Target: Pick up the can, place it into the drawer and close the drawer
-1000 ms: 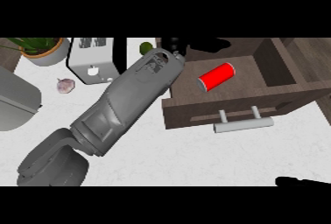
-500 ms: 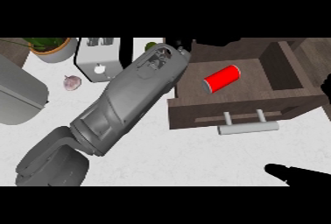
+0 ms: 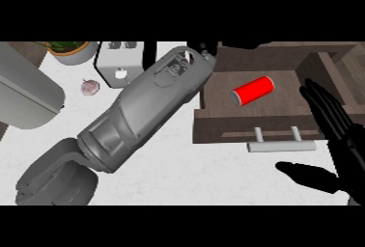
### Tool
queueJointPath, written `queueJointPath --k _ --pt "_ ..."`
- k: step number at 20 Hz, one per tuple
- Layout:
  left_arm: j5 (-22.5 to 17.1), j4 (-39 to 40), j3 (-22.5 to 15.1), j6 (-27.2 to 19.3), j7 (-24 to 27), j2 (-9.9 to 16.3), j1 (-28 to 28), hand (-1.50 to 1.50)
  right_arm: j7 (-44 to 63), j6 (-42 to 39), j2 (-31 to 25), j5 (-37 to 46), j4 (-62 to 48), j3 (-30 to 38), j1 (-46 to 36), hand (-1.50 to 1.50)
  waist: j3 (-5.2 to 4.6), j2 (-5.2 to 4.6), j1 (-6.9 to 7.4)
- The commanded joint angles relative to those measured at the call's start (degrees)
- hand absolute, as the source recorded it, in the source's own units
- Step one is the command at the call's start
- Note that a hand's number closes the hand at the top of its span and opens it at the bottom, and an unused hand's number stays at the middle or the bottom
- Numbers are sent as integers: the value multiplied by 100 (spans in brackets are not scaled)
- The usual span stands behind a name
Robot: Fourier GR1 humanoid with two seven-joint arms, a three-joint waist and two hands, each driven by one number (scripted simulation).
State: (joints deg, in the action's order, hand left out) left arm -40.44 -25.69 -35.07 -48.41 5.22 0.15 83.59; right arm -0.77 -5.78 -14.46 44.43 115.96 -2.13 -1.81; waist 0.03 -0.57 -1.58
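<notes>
A red can (image 3: 253,90) lies on its side inside the open brown drawer (image 3: 214,118), right of the middle. The drawer's pale bar handle (image 3: 281,145) faces me at its front. My left forearm crosses the view from lower left to the top, and its hand (image 3: 206,48) shows only as a dark bit at the drawer's back left corner, mostly cut off. My right hand (image 3: 348,154) is open at the right edge, straight fingers (image 3: 329,116) lying along the drawer's right side and thumb (image 3: 308,176) spread below the handle. It touches nothing that I can see.
A white toaster (image 3: 118,60) and a potted plant (image 3: 70,50) stand at the back left. A small garlic bulb (image 3: 89,87) lies on the white counter (image 3: 185,169) beside a large grey rounded appliance (image 3: 25,96) at the left edge.
My right hand has come up from the lower right corner and now stands beside the drawer's right front. The can stays in the drawer. The left forearm has hardly moved.
</notes>
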Motion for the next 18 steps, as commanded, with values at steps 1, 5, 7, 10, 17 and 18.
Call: queueJointPath --k 1,5,7,10,17,18 --pt "71 -236 -86 -218 -316 -15 16 -150 -92 413 82 1009 -624 -533 52 -150 0 54 143" --pt "214 -386 44 219 -243 329 -265 -150 -31 844 152 1597 -1600 -515 -367 -150 -2 51 238" --pt "350 -897 -155 -36 -608 354 -468 -150 -85 1225 426 1503 -2123 -369 -632 -150 -1 95 350" --pt "405 -1085 31 180 -740 905 -503 -150 -268 1785 571 1675 -2545 -334 -628 -150 -1 84 308" --pt "761 -2121 -182 9 -1275 1402 -1131 -150 -478 2312 659 1813 -4048 -37 -1342 -150 0 90 363" --pt "700 -2074 -66 162 -1419 1526 -833 -150 -632 2440 553 1822 -4529 108 -1568 -150 4 67 390"
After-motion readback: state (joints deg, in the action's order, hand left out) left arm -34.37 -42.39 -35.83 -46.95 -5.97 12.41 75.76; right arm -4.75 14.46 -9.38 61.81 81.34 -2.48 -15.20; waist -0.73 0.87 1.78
